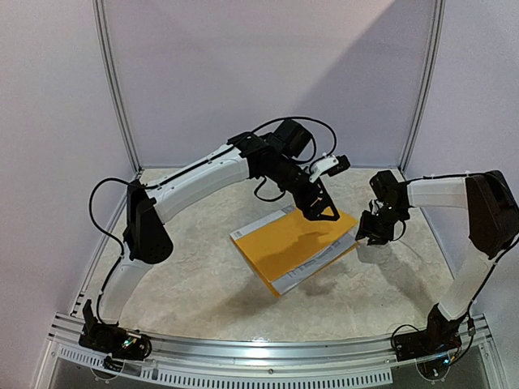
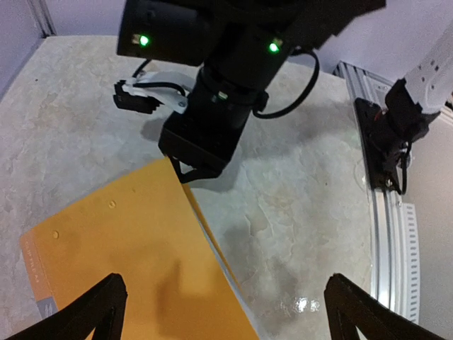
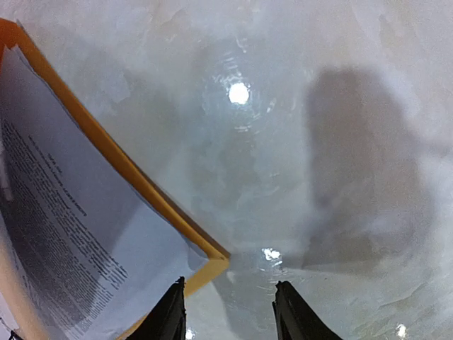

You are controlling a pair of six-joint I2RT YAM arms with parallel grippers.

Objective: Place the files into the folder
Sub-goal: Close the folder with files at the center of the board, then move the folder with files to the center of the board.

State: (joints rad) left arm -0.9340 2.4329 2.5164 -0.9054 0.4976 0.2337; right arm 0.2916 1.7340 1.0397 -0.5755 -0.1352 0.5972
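The folder (image 1: 293, 245) lies shut on the counter (image 1: 195, 284) — files (image 1: 318, 266) peeking out at four o'clock; left end effector (image 1: 323, 209) released, right end effector (image 1: 366, 235) parted, empty.

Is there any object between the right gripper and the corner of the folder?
Nothing visible. In the right wrist view, only bare table lies between the right gripper and the folder corner, with the files inside it.

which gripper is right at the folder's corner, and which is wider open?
The right gripper sits at the folder corner, fingers partly spread, printed files showing inside. The left gripper is the wider one, hovering over the orange cover, holding nothing.
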